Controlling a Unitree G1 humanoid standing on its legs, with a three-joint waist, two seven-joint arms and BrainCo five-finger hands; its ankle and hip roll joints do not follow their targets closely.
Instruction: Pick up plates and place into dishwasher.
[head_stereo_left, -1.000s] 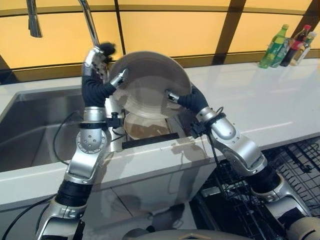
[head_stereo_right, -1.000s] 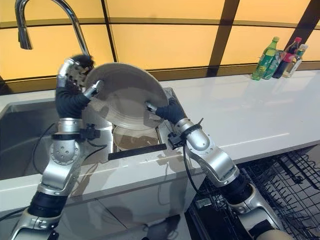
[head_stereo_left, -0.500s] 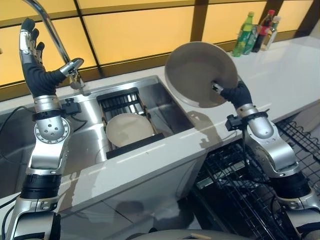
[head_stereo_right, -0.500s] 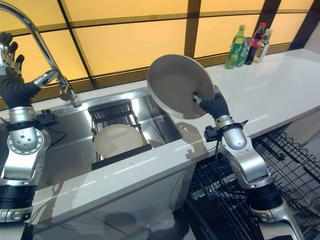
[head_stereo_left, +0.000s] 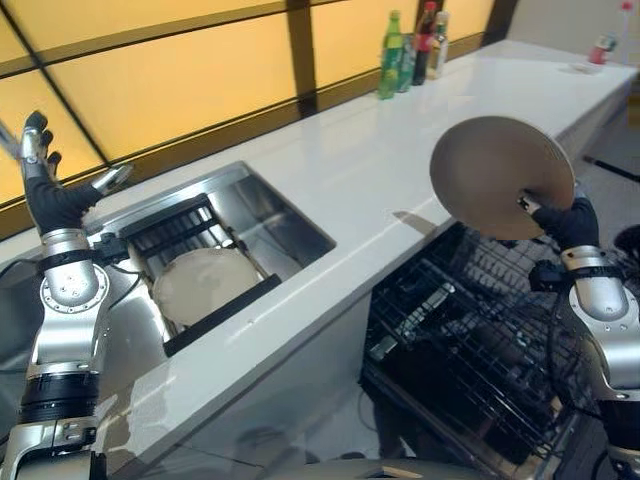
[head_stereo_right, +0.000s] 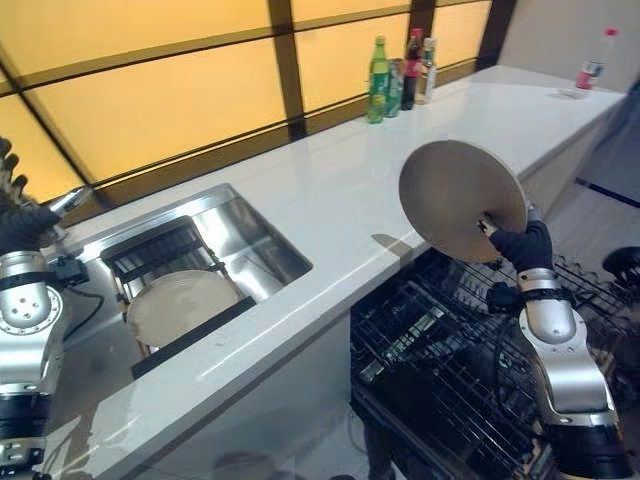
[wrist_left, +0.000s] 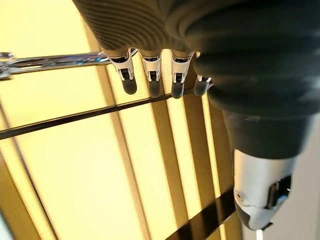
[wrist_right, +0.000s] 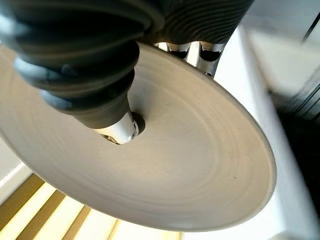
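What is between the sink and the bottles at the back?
Just bare white countertop between the sink and the bottles, as both eye views show.

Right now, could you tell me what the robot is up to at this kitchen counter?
The robot's right hand grips a large grey plate by its rim, thumb on its face, holding it on edge above the open dishwasher rack. The plate has not gone into the rack yet. Another plate lies in the sink, on a dark rack. The left hand is raised over the sink with straight fingers, holding nothing.
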